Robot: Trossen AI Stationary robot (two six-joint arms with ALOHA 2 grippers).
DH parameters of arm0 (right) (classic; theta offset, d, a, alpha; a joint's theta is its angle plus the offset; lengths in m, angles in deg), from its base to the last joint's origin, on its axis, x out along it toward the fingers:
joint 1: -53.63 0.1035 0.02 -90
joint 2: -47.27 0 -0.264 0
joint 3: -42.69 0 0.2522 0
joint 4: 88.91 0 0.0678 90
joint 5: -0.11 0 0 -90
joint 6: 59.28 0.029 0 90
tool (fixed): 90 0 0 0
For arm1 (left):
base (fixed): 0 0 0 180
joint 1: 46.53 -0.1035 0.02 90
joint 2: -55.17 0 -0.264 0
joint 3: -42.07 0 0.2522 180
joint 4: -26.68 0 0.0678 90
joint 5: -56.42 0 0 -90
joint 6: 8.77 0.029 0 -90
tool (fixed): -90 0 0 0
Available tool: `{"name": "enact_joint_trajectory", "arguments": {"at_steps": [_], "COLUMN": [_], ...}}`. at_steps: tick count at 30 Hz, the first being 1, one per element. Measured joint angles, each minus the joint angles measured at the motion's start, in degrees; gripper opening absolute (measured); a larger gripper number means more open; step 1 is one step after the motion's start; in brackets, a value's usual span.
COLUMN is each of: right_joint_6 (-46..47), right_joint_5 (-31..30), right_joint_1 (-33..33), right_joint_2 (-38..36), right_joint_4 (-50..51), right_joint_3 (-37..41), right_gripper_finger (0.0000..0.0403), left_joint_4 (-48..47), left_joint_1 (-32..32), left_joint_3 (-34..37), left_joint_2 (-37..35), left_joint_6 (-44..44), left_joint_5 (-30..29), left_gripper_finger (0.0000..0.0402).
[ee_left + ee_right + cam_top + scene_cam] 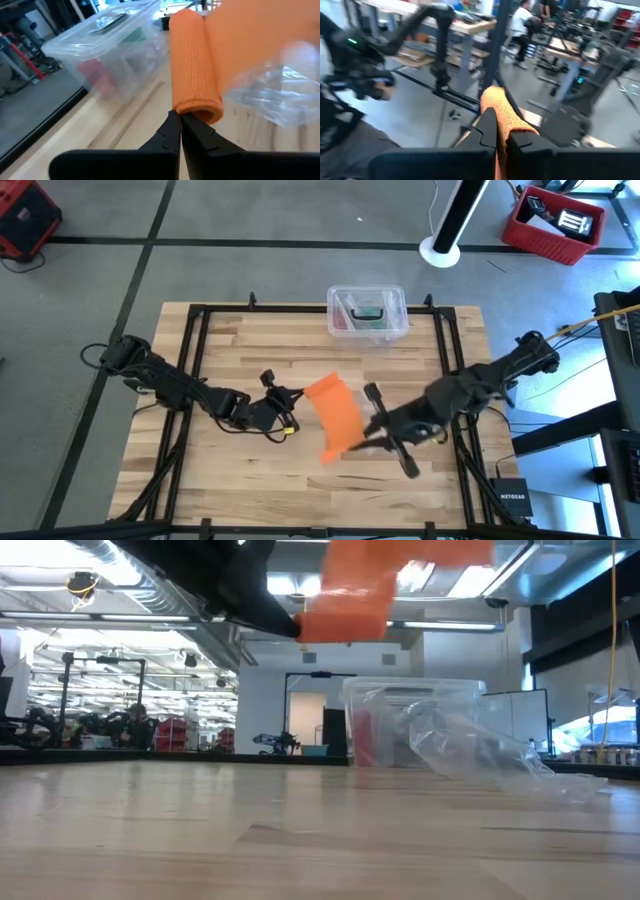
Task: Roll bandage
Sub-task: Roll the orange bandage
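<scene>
Dark fingers of the left gripper (180, 125) filled the near edge of the left wrist view, pressed fully together on the rim of the rolled end of the bandage (195, 65), an orange tube of ribbed fabric standing up directly ahead of the fingertips. Beneath both arms lay the wooden table (250, 480), with the bandage held up off it, as the low view showed the orange band (385, 585) hanging well above the tabletop. From above, the bandage (335, 415) stretched as a flat orange strip between the two grippers, its upper end just beside the left gripper (283, 398) and its lower end at the right gripper (368, 435). Closed fingers of the right gripper (501, 132) pinched the other end of the bandage (502, 112), which bulged out just beyond the tips. Past the left gripper, beyond the roll, stood a clear plastic box (107, 52) with its lid on, and crumpled clear plastic film (272, 95) lay just beside the bandage on the far side.
</scene>
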Motion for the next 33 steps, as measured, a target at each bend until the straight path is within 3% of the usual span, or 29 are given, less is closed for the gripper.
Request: {"name": "enact_joint_trajectory", "arguments": {"at_steps": [5, 13, 22, 29, 33], "right_joint_6": [-0.2, -6.5, -4.9, 1.6, 3.3], "right_joint_5": [-0.1, -0.1, -0.1, 2.8, 3.0], "right_joint_1": [2.2, -0.6, -11.8, -20.2, -24.3], "right_joint_2": [0.1, 1.3, 2.0, 3.5, 3.5], "right_joint_4": [-1.9, -7.9, -11.2, -11.4, -11.0], "right_joint_3": [-0.2, -0.2, -0.3, -0.3, -0.2], "right_gripper_finger": [0.0003, 0.0003, 0.0003, 0.0003, 0.0003], "left_joint_4": [0.3, 0.6, 1.7, 12.9, 16.0], "left_joint_1": [-1.0, -1.2, -0.7, 0.2, 1.6], "left_joint_3": [0.0, 0.0, 0.0, 0.0, 0.0], "left_joint_2": [0.0, 0.0, 4.6, 11.6, 14.8], "left_joint_6": [-0.1, 0.9, 6.9, 14.9, 16.9], "left_joint_5": [-0.1, 3.0, 5.2, 10.5, 10.6], "left_gripper_finger": [0.0, 0.0, 0.0, 0.0, 0.0]}}
